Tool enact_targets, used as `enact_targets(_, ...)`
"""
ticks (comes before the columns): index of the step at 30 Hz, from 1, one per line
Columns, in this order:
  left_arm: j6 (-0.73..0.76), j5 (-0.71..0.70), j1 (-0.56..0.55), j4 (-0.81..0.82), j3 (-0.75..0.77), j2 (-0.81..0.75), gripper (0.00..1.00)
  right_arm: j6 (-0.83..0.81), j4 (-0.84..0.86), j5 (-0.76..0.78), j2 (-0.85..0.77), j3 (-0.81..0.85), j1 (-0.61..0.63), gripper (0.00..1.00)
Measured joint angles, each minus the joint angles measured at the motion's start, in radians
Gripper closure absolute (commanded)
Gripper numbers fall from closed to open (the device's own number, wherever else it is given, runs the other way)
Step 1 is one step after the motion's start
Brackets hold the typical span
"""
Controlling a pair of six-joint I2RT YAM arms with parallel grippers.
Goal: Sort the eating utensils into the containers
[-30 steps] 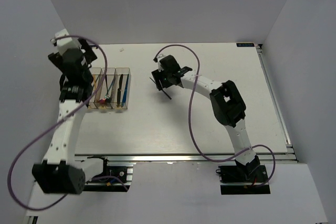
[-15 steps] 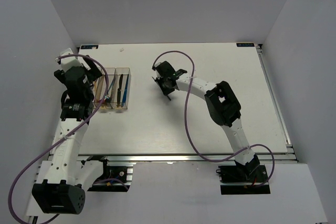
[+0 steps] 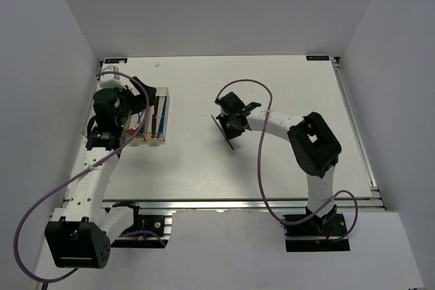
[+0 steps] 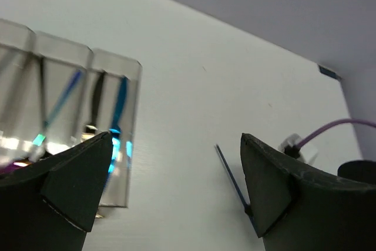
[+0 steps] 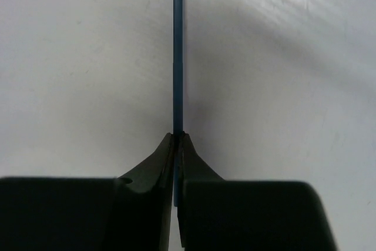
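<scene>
A thin blue stick (image 5: pixel 177 57) lies along the white table, and my right gripper (image 5: pixel 177 136) is shut on its near end. From above, that stick (image 3: pixel 228 142) runs diagonally under the right gripper (image 3: pixel 228 127) near the table's middle. The containers (image 3: pixel 162 119), clear bins in a row at the left, hold blue, black and teal utensils (image 4: pixel 119 105). My left gripper (image 3: pixel 139 103) hovers over the bins, open and with nothing in it. In the left wrist view the left gripper (image 4: pixel 176 140) frames the containers (image 4: pixel 111 74) and the distant stick (image 4: pixel 228 171).
The table's metal rail (image 3: pixel 238 203) runs along the near edge, with both arm bases below it. A purple cable (image 3: pixel 262 168) loops beside the right arm. White walls close in the left, back and right sides.
My right gripper has shut on the blue stick and shifted right and nearer with it. The left arm has swung right, from the table's left edge to above the bins, still open.
</scene>
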Motion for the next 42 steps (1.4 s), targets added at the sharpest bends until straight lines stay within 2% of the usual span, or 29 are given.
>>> enact_targets(3,-0.111,0.155,-0.006,0.088,-0.109,0.024,0.02,0.084,0.074,-0.034,-0.128,-0.123,0.0,1.0)
enact_targets(8,-0.268,0.275,-0.09,0.232,-0.226,0.044,0.02,0.235,0.295,-0.127,-0.325,-0.271,0.0,1.0)
enact_targets(14,-0.361,0.294,-0.262,0.388,-0.227,0.11,0.02,0.392,0.582,-0.296,-0.433,-0.417,0.004,1.0)
enact_targets(17,-0.382,0.288,-0.285,0.404,-0.227,0.154,0.04,0.43,0.654,-0.347,-0.435,-0.425,0.019,1.0)
enact_targets(20,-0.393,0.275,-0.286,0.406,-0.227,0.18,0.1,0.45,0.707,-0.374,-0.449,-0.425,0.042,1.0)
enact_targets(23,-0.405,0.27,-0.286,0.41,-0.227,0.198,0.21,0.458,0.74,-0.385,-0.463,-0.425,0.063,1.0)
enact_targets(24,-0.408,0.271,-0.286,0.414,-0.227,0.202,0.34,0.459,0.75,-0.39,-0.464,-0.425,0.069,1.0)
enact_targets(26,-0.422,0.275,-0.286,0.43,-0.227,0.209,0.5,0.459,0.756,-0.4,-0.463,-0.423,0.08,1.0)
enact_targets(30,-0.444,0.302,-0.286,0.484,-0.227,0.217,0.93,0.46,0.764,-0.416,-0.449,-0.42,0.093,1.0)
enact_targets(31,-0.447,0.315,-0.286,0.503,-0.227,0.222,1.0,0.459,0.766,-0.417,-0.445,-0.42,0.093,0.91)
enact_targets(33,-0.429,0.33,-0.287,0.5,-0.217,0.23,1.0,0.462,0.76,-0.417,-0.442,-0.42,0.092,0.57)
enact_targets(34,-0.393,0.332,-0.287,0.459,-0.2,0.236,1.0,0.465,0.756,-0.415,-0.443,-0.42,0.09,0.24)
enact_targets(35,-0.362,0.319,-0.287,0.416,-0.158,0.249,1.0,0.464,0.749,-0.407,-0.446,-0.42,0.086,0.13)
enact_targets(38,-0.216,0.184,-0.282,0.182,0.032,0.296,1.0,0.435,0.704,-0.363,-0.483,-0.43,0.053,0.11)
enact_targets(42,0.013,-0.126,-0.255,-0.028,0.257,0.358,1.0,0.394,0.647,-0.302,-0.591,-0.491,-0.037,0.11)
